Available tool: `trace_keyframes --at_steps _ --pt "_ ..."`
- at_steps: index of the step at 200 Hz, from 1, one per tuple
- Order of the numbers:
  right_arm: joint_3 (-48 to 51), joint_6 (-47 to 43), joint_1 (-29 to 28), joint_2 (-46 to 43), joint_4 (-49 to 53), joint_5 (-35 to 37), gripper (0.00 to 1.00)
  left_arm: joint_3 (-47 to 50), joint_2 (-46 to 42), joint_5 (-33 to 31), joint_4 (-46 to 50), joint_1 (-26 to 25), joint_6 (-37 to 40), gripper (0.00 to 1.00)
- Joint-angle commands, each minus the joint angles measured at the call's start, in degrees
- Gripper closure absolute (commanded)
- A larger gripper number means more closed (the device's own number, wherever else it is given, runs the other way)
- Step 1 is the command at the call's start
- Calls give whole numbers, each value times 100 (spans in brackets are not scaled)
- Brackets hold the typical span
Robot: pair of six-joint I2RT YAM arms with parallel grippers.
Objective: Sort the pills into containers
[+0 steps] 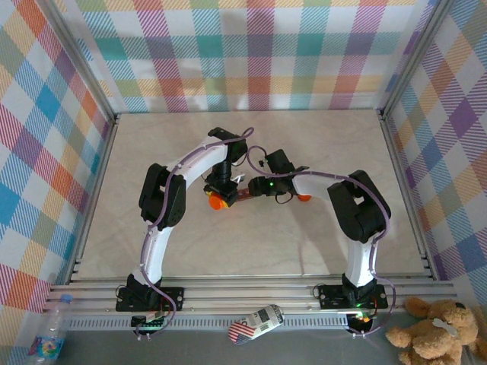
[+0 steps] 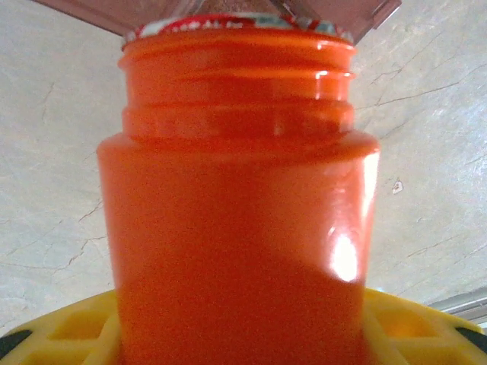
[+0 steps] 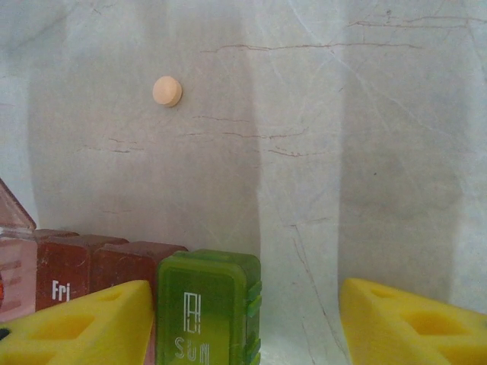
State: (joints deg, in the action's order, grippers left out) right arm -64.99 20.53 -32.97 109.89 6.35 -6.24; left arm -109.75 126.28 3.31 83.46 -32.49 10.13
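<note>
Left end effector (image 2: 243,331) clamped on the orange bottle (image 2: 236,213); right end effector (image 3: 245,300) parted around the end of the containers (image 3: 137,262).
Left wrist: yellow fingers (image 2: 68,331) flank the bottle's base; its threaded mouth sits against a red-brown lid (image 2: 358,15). Right wrist: the containers stand on the counter (image 3: 342,152), the green SUN compartment touching one finger, the other finger well clear; a pale round pill (image 3: 167,91) lies apart beyond. Top external: both arms meet mid-counter, with the bottle and containers between them.
</note>
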Motion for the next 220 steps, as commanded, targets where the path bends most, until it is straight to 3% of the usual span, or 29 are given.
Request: trace_keyframes --at_steps 1,69,131,220 --pt "405 107 -87 84 475 -251 35 -37 -237 0 -51 40 68 100" --pt "707 100 -95 -259 644 -124 35 17 -312 145 -181 107 153 100" --pt "350 82 -102 -283 832 -132 32 30 -462 287 -280 256 190 100" --pt "-128 318 -63 -595 1040 -86 27 1260 -1204 757 -1301 287 86 100"
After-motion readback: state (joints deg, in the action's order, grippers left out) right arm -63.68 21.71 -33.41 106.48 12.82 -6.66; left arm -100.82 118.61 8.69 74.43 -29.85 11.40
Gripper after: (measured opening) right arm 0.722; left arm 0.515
